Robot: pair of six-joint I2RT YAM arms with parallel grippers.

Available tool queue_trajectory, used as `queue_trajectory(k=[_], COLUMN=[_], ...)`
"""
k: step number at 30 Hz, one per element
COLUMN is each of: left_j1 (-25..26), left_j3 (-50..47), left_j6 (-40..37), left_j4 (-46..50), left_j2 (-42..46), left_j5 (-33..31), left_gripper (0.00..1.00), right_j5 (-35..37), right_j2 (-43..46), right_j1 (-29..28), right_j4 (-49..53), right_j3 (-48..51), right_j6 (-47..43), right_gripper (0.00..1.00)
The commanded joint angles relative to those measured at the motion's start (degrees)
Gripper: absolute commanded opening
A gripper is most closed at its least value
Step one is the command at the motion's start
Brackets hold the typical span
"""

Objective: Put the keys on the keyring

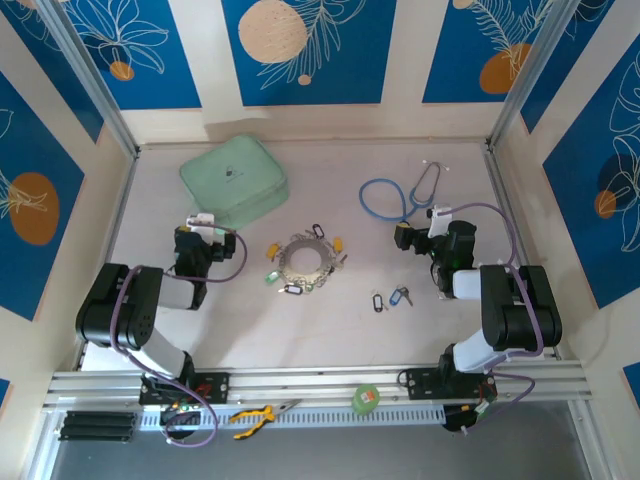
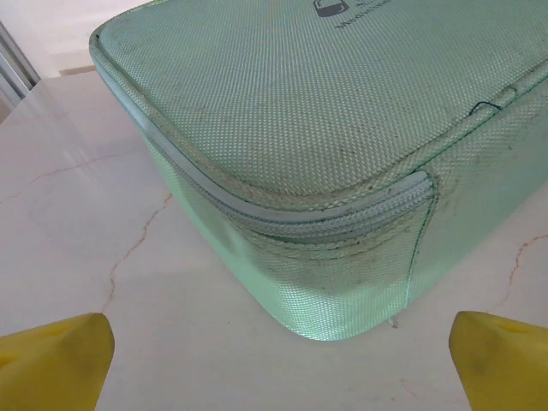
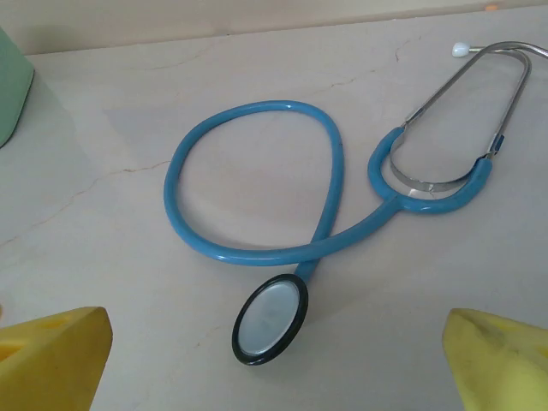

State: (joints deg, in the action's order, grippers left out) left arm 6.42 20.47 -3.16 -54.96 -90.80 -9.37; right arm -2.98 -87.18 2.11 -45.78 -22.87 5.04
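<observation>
Your left claw point(image 1: 203, 222) and right claw point(image 1: 403, 236) are both wide open and hold nothing. The keys point(image 1: 400, 296) look small, light, hard and slippery, so pinch one by its plastic tag point(image 1: 378, 302); two loose ones lie near your right claw, on the side closer to you. The keyring point(image 1: 305, 262) looks stiff and lies between both claws.

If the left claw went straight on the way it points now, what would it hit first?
Most likely the mint-green zipped case: its rounded corner sits dead ahead of the open left claw, between its yellow fingers, with a strip of bare table before it. The wrist view does not show how near the case is.
</observation>
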Motion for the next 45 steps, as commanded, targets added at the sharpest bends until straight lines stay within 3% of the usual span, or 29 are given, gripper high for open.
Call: queue_trajectory(k=[1,24,27,30,35,40,45], left_j1=[-0.5,-1.5,-1.6,-1.6,-1.4,-1.4,-0.7], left_j3=[0.3,0.7,-0.8,-2.8,-0.6,2.7,3.1], left_j6=[-0.3,0.7,1.5,3.5,4.6,11.0,18.5], left_j4=[-0.6,0.5,-1.7,0.5,13.0,27.6,35.3], left_j2=[1.0,1.2,2.4,8.7,19.9,28.4,33.3], left_j5=[1.1,2.4,-0.7,-6.4,-5.7,1.7,9.0], left_gripper=[1.0,1.0,1.0,1.0,1.0,1.0,1.0], right_j5=[0.9,0.9,1.9,5.8,11.2,12.8,14.3], right_j2=[-0.1,0.0,1.2,7.9,17.7,25.2,29.1], right_j1=[-0.4,-0.3,-0.4,-1.8,-5.0,-9.7,-15.3], right_j4=[-0.2,-0.3,0.6,11.3,28.2,42.2,54.4], right_j3=[-1.1,-1.0,-1.0,-3.8,-9.2,-11.8,-13.7], right_j6=[0.2,0.3,0.3,-0.3,0.3,8.0,16.3], right_gripper=[0.99,0.99,0.99,0.99,0.99,0.98,0.93])
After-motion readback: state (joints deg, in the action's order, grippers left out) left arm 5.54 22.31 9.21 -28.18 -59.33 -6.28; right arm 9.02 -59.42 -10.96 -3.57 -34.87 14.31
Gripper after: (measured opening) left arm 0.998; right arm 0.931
